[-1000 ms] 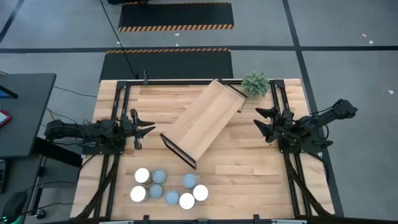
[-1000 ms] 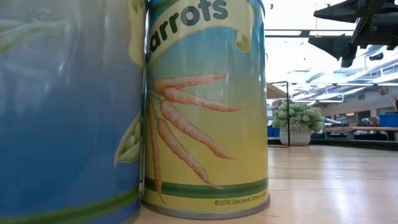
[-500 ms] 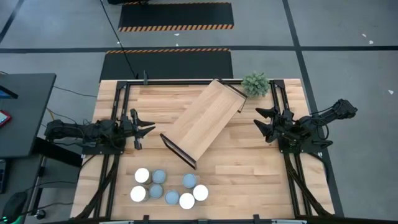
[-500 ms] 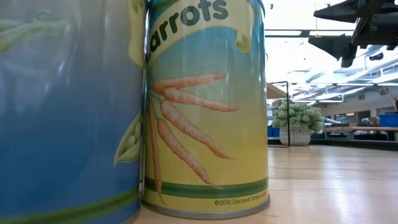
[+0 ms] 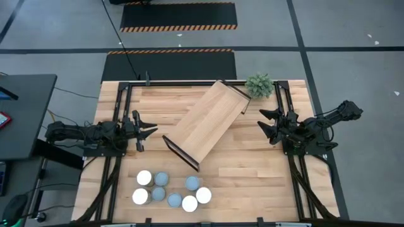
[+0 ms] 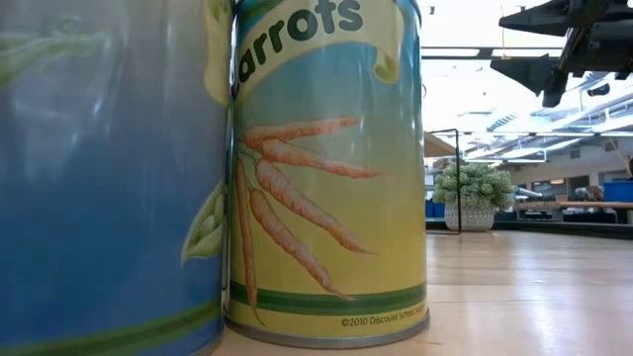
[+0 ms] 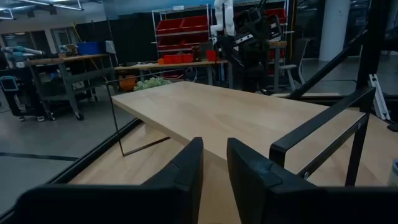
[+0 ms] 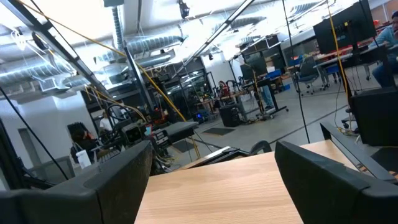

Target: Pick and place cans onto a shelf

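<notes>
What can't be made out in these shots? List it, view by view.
- Low view: the carrots can and a blue can fill most of the frame, hiding the other cans and most of the shelf.
- High view: the cans show only lids; labels unseen.
- Left wrist view: a can is cut off by the edge.
- Right wrist view: its own fingers block the table's near part.
</notes>
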`<state>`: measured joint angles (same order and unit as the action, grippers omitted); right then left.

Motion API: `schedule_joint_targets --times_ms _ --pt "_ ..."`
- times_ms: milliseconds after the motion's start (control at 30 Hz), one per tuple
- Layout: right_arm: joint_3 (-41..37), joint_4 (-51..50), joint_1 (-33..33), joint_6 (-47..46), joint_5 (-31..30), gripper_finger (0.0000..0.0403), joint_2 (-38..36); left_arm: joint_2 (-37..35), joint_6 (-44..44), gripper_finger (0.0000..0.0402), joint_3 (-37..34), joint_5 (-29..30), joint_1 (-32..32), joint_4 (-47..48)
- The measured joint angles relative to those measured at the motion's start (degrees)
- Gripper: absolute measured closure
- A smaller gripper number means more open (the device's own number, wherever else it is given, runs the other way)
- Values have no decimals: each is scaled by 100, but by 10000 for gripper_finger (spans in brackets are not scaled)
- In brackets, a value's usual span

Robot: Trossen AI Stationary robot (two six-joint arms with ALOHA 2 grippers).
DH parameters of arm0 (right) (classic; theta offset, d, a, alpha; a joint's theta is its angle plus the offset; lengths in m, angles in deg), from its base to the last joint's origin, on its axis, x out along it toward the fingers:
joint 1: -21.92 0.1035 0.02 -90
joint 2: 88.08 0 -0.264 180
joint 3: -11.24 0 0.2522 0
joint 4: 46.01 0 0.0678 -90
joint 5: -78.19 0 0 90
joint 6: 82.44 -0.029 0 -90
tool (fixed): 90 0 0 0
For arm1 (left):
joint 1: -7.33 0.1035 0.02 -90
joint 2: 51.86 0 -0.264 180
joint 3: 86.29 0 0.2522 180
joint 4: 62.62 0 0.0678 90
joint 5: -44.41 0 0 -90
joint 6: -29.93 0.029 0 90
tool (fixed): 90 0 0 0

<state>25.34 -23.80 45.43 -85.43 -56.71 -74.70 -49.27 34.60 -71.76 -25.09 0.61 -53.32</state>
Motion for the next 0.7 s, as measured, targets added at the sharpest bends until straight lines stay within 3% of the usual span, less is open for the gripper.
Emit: schedule_joint_targets --times_ms 300,467,567,700 --pt "0 0 -1 -1 1 54 -1 2 -31 322 1 2 0 -224" --pt "-1 0 -1 1 -1 54 -1 0 -1822 322 2 6 0 -1182" --pt "0 46 -28 45 -313 54 -1 0 -2812 322 2 146 7 -1668" --pt "1 45 -107 77 -513 54 -1 0 -3278 322 2 236 7 -1907"
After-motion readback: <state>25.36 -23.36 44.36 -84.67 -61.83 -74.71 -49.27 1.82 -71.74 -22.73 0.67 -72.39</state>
